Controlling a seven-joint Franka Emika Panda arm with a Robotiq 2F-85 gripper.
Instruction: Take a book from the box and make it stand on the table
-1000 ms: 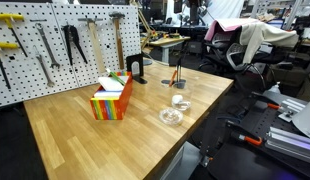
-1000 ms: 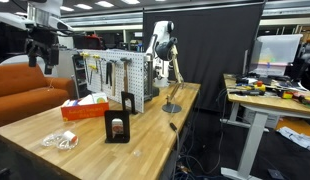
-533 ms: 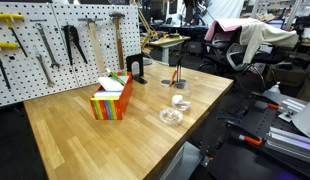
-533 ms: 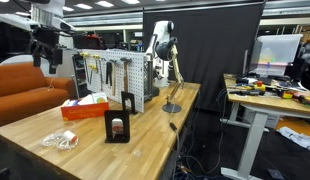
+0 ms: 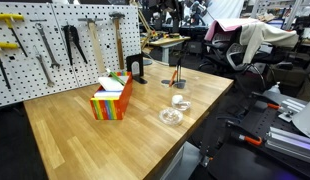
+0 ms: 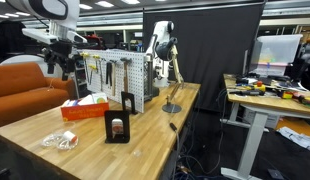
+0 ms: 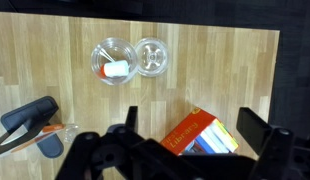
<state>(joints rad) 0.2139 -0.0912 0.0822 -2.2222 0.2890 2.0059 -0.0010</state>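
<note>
The orange-red box [image 5: 111, 101] with rainbow stripes stands on the wooden table [image 5: 85, 145], near the pegboard; it also shows in the other exterior view [image 6: 85, 108]. A white-faced book lies on top of it, and a thin green strip, the book [image 5: 118, 76], shows at its far edge. In the wrist view the box [image 7: 190, 130] lies far below, with several book spines showing at its open end. My gripper [image 6: 63, 62] hangs high above the table, open and empty. In the wrist view its fingers [image 7: 193, 125] frame the box.
Two clear round containers [image 5: 180, 101] [image 5: 170, 116] sit near the table's edge, also in the wrist view [image 7: 113, 60]. A black stand [image 6: 118, 120], a pegboard with tools [image 5: 65, 40], an orange-handled tool [image 7: 35, 130] and a small white bottle are nearby.
My gripper has moved sideways and slightly down towards the spot above the box. Nothing on the table has moved.
</note>
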